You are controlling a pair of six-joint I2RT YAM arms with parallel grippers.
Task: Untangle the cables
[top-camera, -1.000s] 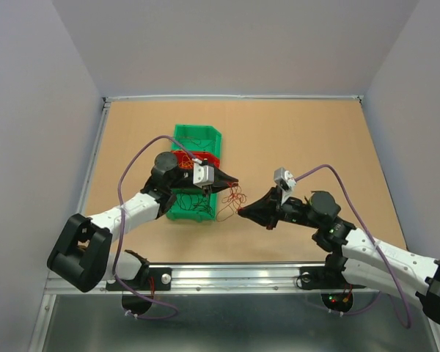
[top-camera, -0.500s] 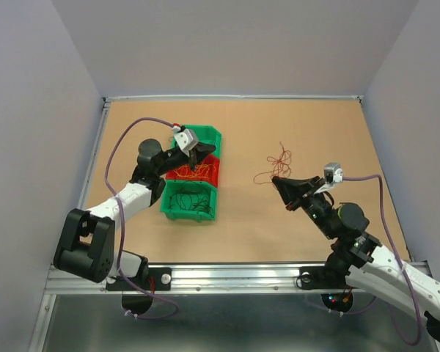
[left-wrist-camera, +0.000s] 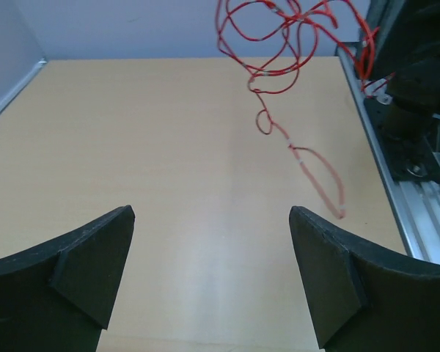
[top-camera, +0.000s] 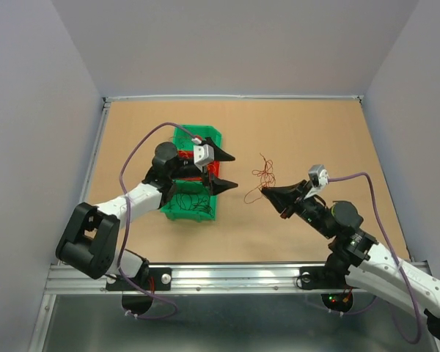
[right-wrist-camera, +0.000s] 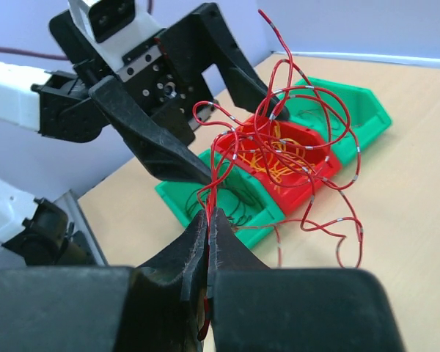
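A tangle of thin red cables (top-camera: 263, 173) hangs from my right gripper (top-camera: 263, 192), which is shut on their strands (right-wrist-camera: 209, 213) right of the bins. The loops (right-wrist-camera: 301, 125) spread upward and outward from the pinched point. My left gripper (top-camera: 232, 171) is open over the right edge of the bins, pointing at the tangle. Nothing lies between its fingers (left-wrist-camera: 95, 257). In the left wrist view the red cables (left-wrist-camera: 279, 51) dangle ahead of and above the open jaws. More cables lie in the bins: orange-yellow ones (right-wrist-camera: 290, 158) in the red one, dark ones (top-camera: 191, 202) in the near green one.
Three small bins stand in a row left of centre: a green one (top-camera: 185, 134) at the back, a red one (top-camera: 214, 170) in the middle, a green one (top-camera: 174, 213) nearest. Grey walls surround the tan table (top-camera: 315, 132).
My left gripper has opened wide and swung from above the bins to point right. The right gripper has moved left and nearer with the red tangle still pinched.
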